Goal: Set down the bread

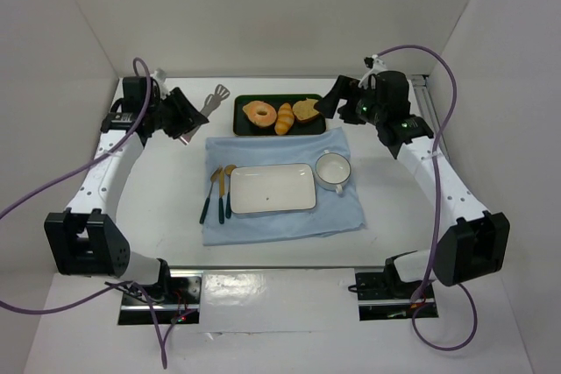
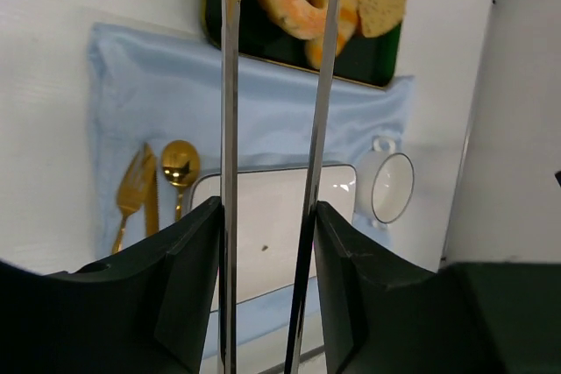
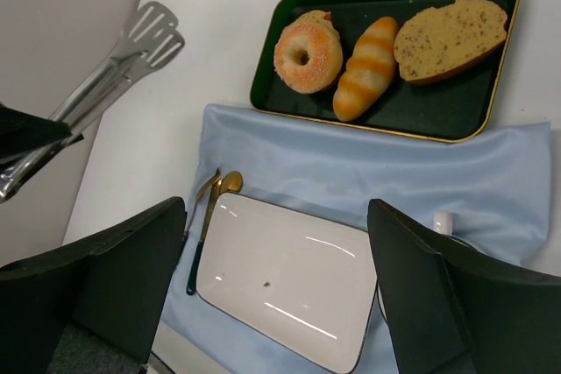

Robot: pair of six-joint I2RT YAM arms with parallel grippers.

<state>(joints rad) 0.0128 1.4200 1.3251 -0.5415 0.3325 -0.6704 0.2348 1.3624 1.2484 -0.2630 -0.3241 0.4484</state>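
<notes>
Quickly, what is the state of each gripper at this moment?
Left gripper: half open, with the tongs between its fingers.
Right gripper: open, holding nothing.

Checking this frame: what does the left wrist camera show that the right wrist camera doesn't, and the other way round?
Only the left wrist view shows the tongs close up, held in the left gripper, and the white cup's whole bowl. Only the right wrist view shows the entire green tray, the full bread slice, the tongs' slotted heads from the side, and the right gripper open and empty. Both show the ring-shaped bread, striped roll, white plate, blue cloth and gold spoon.
</notes>
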